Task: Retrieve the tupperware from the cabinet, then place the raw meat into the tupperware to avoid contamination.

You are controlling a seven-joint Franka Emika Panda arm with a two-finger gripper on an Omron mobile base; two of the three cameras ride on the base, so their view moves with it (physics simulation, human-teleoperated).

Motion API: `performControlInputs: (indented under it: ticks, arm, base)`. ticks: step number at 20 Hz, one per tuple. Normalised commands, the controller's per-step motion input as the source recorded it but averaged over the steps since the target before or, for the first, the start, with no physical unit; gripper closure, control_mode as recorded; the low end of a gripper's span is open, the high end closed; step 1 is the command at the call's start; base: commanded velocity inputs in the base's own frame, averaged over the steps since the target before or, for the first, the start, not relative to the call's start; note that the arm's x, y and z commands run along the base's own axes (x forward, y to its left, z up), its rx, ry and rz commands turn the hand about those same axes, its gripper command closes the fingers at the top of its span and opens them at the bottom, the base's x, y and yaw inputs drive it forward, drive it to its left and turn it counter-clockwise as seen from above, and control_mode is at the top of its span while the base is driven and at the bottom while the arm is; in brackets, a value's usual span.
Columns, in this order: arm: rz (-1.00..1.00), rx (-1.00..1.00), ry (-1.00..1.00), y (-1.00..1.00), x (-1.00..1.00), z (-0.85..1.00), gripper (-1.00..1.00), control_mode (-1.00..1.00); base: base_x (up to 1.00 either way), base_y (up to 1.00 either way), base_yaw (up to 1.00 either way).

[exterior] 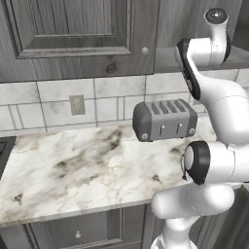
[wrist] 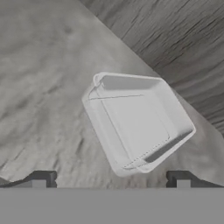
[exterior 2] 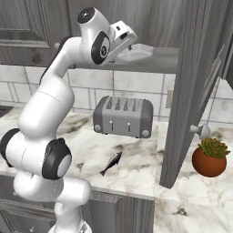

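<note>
Left base view
- Toaster: one toaster [exterior: 164, 119], four slots, sitting at the back of the counter [exterior: 73, 170] against the tiled wall.
- Cabinet: one closed door [exterior: 73, 34] of the cabinet up top, one round knob [exterior: 145, 50] at its lower right corner.
- Outlet: one outlet [exterior: 77, 104] on the tiles, left of the toaster.
- Arm: the arm [exterior: 219, 112] climbs the right side and bends up toward the cabinet shelf.

Right base view
- Box: one box [exterior 2: 136, 51], pale and shallow, resting on the cabinet's bottom shelf [exterior 2: 159, 61].
- Pincer: the pincer [exterior 2: 129, 43] is up at shelf height, right at the box's left end; from here I cannot tell whether it touches.
- Meat: one meat [exterior 2: 111, 163], dark and fish-shaped, lying on the counter in front of the toaster, well below the pincer.
- Open door: one open door [exterior 2: 191, 91] swung out toward us, right of the toaster.
- Plant: one plant [exterior 2: 210, 158] in a round red pot, on the counter beyond the open door.

Hand view
- Box: there it is, empty, set at an angle on the shelf, dead ahead.
- Pincer: two fingertips [wrist: 40, 179] spread wide, holding nothing; the box reaches out past the right fingertip's line, its near corner just beyond them.
</note>
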Motion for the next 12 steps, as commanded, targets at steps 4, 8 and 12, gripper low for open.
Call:
performControlInputs:
  ticks: [4,8,12]
  arm:
    - [0.02,0.00,0.06,-0.09,0.25,0.00,-1.00,-1.00]
    - [0.03,0.00,0.06,-0.09,0.26,0.00,-1.00,-1.00]
    - [0.02,0.00,0.06,-0.07,0.24,0.00,-1.00,-1.00]
  base:
    - [0.00,0.00,0.00]
    - [0.00,0.00,0.00]
    - [0.00,0.00,0.00]
